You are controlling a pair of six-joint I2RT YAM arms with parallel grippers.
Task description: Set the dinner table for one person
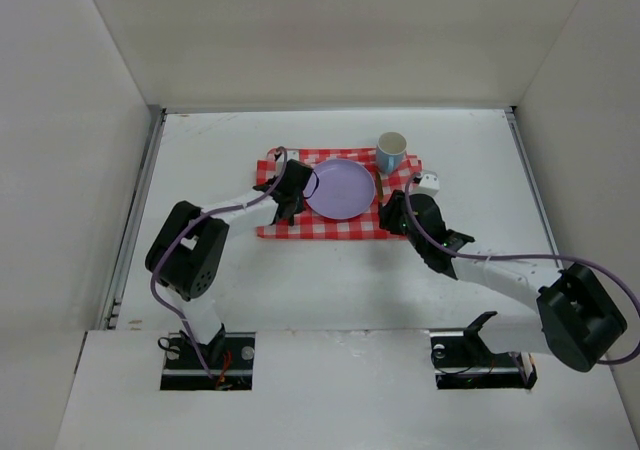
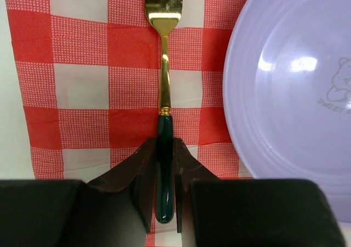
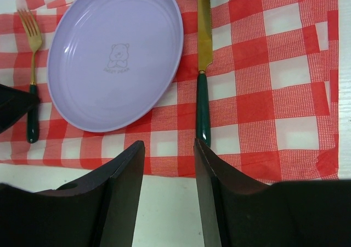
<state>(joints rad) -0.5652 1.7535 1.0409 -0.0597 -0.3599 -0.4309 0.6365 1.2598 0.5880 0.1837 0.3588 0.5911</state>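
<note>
Clamping the left pincer on the dark green handle of a fork, one finger pressing on each side. Holding that fork flat on a red-and-white checked cloth, gold tines pointing away from the wrist. Resting it just left of a lilac plate, not touching the rim.

Spreading the right pincer partly open, gripping nothing, hovering over the near edge of the cloth. Lining up its right-hand finger with the green handle end of a knife; possibly touching it, though hard to tell from this angle. Lying straight along the plate's right side, that knife, gold blade pointing away and passing close by the rim.

Sitting about the middle of the cloth between fork and knife, the plate, and showing a faint bear print in its centre. Standing upright at the far right corner of the cloth, beyond the knife tip, a pale blue cup.

Carrying all of this on the white worktop, with the cloth spread near the middle, somewhat toward the far side. Reaching in from the near edge with both arms, one at each side of the plate.
</note>
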